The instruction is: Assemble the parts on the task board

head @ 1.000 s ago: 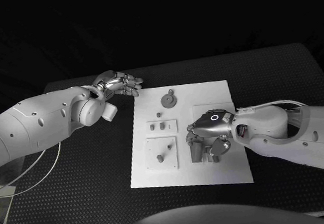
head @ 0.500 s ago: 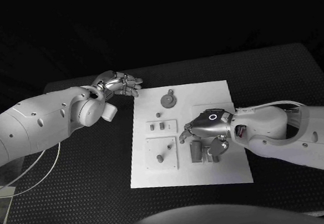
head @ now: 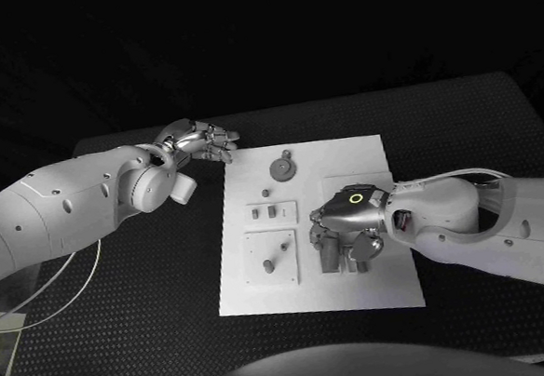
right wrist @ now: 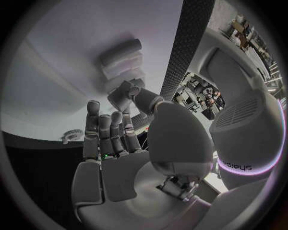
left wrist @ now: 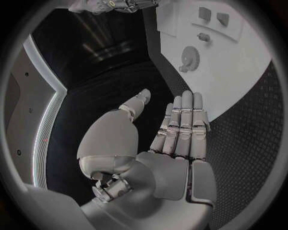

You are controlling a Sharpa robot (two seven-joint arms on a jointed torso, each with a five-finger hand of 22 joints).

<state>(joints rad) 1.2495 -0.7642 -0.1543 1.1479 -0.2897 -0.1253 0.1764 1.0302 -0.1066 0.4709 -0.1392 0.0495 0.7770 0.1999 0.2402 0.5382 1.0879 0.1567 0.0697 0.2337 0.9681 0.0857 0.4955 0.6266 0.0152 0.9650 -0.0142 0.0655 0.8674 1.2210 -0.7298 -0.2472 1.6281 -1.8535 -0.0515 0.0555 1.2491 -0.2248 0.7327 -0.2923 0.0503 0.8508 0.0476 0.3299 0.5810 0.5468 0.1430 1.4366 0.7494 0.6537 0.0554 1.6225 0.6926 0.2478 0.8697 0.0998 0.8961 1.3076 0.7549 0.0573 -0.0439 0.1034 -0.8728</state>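
Observation:
The white task board lies mid-table. My right hand hovers low over its near right part, fingers bent downward and part-closed, with nothing plainly held. Beneath its fingertips lie a long grey part and a second grey piece. In the right wrist view the thumb reaches toward a stepped grey block. A grey gear sits at the board's far end; the left wrist view shows the gear too. My left hand floats open off the board's far left corner, its fingers straight.
Two raised white plates stand on the board's left side, one with two small grey pieces and one with a peg. A small peg stands between gear and plates. Black table surrounds the board.
My right hand's fingers have shifted slightly over the grey parts near the board's near right. The left hand has stayed still.

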